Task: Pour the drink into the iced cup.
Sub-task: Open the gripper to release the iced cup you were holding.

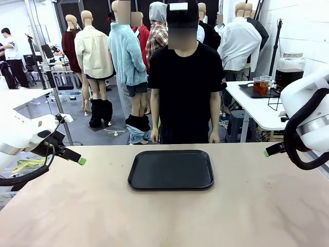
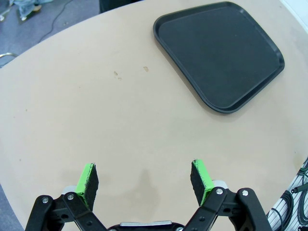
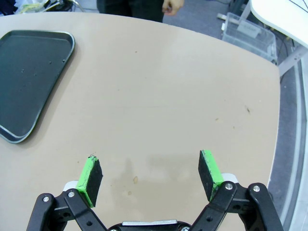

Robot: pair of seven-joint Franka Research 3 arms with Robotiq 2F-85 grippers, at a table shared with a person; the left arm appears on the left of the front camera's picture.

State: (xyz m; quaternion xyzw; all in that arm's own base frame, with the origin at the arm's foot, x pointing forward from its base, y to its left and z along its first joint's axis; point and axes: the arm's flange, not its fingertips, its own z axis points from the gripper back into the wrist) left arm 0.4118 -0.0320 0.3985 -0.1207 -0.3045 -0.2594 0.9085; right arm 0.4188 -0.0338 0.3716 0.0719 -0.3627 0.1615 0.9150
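The drink is the dark brown liquid in a clear dispenser jar (image 1: 290, 76) on a white side table at the far right. Beside the jar, two small clear cups (image 1: 261, 85) of reddish-amber liquid stand on a dark tray. I see no iced cup. A black tray (image 1: 171, 169) lies bare in the middle of my table, also in the left wrist view (image 2: 221, 53) and the right wrist view (image 3: 29, 72). My left gripper (image 2: 147, 180) hovers open over bare tabletop at the left (image 1: 81, 160). My right gripper (image 3: 151, 175) hovers open at the right (image 1: 267, 153).
A person in a black shirt (image 1: 185, 87) stands at the far edge of the table, arms hanging down. The white side table (image 1: 257, 110) is beyond my table's far right corner. A clear plastic bin (image 3: 250, 36) sits on the floor past the table edge.
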